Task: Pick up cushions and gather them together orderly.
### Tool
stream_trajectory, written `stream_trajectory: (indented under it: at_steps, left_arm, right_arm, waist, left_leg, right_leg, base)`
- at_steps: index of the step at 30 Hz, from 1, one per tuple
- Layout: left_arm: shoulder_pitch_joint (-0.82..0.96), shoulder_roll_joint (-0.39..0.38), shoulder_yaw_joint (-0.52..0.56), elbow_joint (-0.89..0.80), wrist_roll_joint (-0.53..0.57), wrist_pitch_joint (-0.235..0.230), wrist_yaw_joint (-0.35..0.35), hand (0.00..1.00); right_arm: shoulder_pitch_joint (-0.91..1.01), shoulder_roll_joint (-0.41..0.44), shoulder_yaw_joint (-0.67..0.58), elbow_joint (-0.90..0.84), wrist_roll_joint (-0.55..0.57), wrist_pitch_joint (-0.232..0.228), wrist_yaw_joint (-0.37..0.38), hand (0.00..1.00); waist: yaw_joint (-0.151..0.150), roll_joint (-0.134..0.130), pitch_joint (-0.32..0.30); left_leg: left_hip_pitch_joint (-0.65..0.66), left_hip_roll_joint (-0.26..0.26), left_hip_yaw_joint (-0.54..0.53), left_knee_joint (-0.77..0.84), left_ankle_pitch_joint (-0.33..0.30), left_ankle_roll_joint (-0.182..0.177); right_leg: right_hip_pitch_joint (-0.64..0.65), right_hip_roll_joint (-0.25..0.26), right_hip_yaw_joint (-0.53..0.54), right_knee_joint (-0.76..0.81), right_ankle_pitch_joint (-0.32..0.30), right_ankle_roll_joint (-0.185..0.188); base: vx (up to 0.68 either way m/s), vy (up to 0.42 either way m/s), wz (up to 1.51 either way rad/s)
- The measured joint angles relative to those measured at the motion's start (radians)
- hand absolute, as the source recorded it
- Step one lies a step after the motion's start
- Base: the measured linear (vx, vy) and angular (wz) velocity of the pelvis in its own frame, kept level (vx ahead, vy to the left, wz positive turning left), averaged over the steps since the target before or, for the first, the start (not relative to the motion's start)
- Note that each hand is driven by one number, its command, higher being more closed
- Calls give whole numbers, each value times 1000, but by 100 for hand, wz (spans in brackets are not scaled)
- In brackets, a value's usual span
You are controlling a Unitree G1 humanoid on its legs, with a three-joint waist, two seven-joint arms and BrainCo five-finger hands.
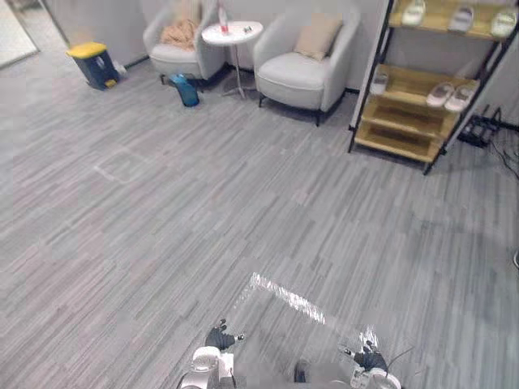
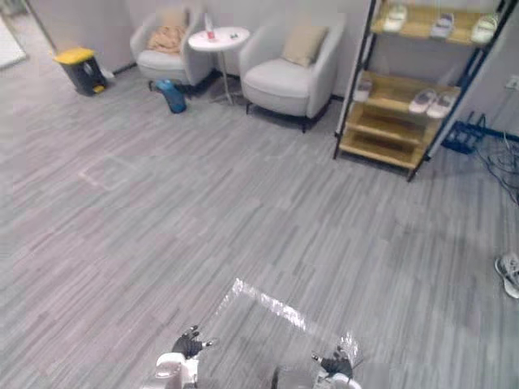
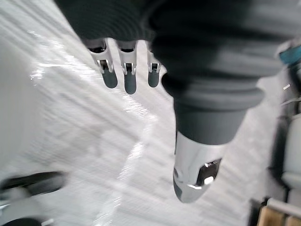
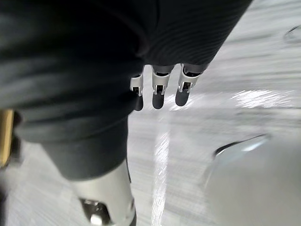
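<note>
A beige cushion leans upright against the back of the right grey armchair across the room. A peach cloth lies crumpled on the seat of the left armchair. My left hand hangs low at the bottom of the eye views, and my right hand hangs beside it to the right. Both are far from the chairs. In the wrist views, the left hand's fingers and the right hand's fingers point forward over bare floor, holding nothing.
A small round white table stands between the armchairs. A blue container sits on the floor before the left chair. A dark bin with a yellow lid is at far left. A wooden shoe rack stands at right. Wide grey floor lies between.
</note>
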Motion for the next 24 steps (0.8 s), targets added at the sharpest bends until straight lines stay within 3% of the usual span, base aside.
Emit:
stream_trajectory:
  at_steps: [1, 3, 4, 5, 7, 8, 9, 11, 13, 19, 20, 23, 24]
  left_arm:
    - [1, 0, 0, -3, 0, -2, 0, 0]
    - [0, -4, 0, -4, -2, -6, -1, 0]
    - [0, -4, 0, -3, -2, -6, -1, 0]
    - [-2, -4, 0, -3, -3, -7, -2, 0]
    - [-2, -3, -1, 4, -4, -6, -2, 0]
    - [4, -4, -1, 14, -5, -5, -3, 0]
    - [9, -2, 3, 16, -5, -6, -5, 0]
    - [3, 8, 12, 28, -4, -6, -1, 0]
    - [2, 0, 8, 30, -1, -6, -4, 0]
    - [3, 7, 5, 42, 0, -6, -4, 0]
    - [3, 8, 5, 49, 0, -4, -4, 0]
    - [3, 5, -10, 48, 0, -4, -5, 0]
    - [4, 5, -13, 49, 0, -4, -4, 0]
  right_arm:
    - [1, 1, 0, 1, 3, 1, -2, 0]
    - [-4, 1, 0, 2, 6, 6, -8, 0]
    - [-4, 1, 0, 3, 6, 8, -9, 0]
    - [-8, 0, 0, 12, 6, 8, -11, 0]
    - [-10, -3, -3, 21, 4, 14, -14, 0]
    - [-4, -12, -7, 21, 2, 18, -15, 0]
    - [-3, -11, -7, 28, -1, 18, -16, 0]
    - [10, 25, -14, 38, -4, 24, -15, 0]
    - [13, 38, -24, 38, -5, 24, -15, 0]
    - [-1, 37, -88, 41, -7, 28, -5, 0]
    - [-20, 12, -87, 69, -7, 30, -1, 0]
    - [-4, -2, -89, 77, -31, 31, 0, 0]
    - [12, -8, -99, 75, -35, 31, 0, 0]
  waist:
    - [5, -1, 1]
    - [15, -2, 1]
    - [16, -3, 1]
    - [18, -4, 0]
    - [17, 0, -3]
    - [15, 22, -16]
    - [15, 26, -19]
    - [16, -48, -38]
    - [17, -60, -43]
    - [33, -38, -45]
    - [39, -9, -50]
    - [55, 7, -54]
    - [56, 10, -56]
  left_leg:
    - [-5, 3, 10, -27, -11, 0]
    - [-17, -27, -11, -325, -52, -23]
    - [-16, -36, -24, -374, -50, -26]
    - [-14, -59, -75, -519, -44, -28]
    - [-5, -66, -99, -665, 17, -21]
    - [16, -50, -99, -725, 120, -15]
    - [24, -44, -98, -723, 101, -66]
    - [61, -91, -30, -749, 85, -35]
    - [80, -108, -6, -765, 75, -19]
    - [157, -96, 112, -815, 61, -1]
    - [156, -72, 138, -832, 60, 1]
    - [157, -63, 156, -841, 60, 1]
    - [158, -64, 151, -841, 60, 1]
  right_leg:
    - [12, -2, 10, -6, 0, 9]
    - [65, -9, 86, -36, -15, 32]
    - [67, -10, 97, -38, -17, 35]
    - [69, -11, 136, -43, -28, 47]
    - [82, -7, 189, -52, -46, 74]
    - [103, 14, 229, -58, -62, 97]
    - [113, 15, 243, -62, -68, 100]
    - [129, -41, 307, -67, -72, 107]
    - [133, -59, 344, -66, -60, 123]
    - [113, -60, 501, -64, -8, 153]
    - [69, -52, 452, -54, 22, 203]
    - [29, -74, 276, -28, 27, 207]
    - [29, -74, 277, -30, 27, 207]
  base:
    - [255, -56, -53]
    - [287, 28, -82]
    - [319, 96, -91]
    - [342, 143, -93]
    - [371, 193, -93]
    - [338, 216, -62]
    - [423, 266, -68]
    - [422, 262, -43]
    - [265, 202, -26]
    - [106, 87, -65]
    - [-25, -22, -114]
    - [-45, -55, -58]
    - [0, 0, 0]
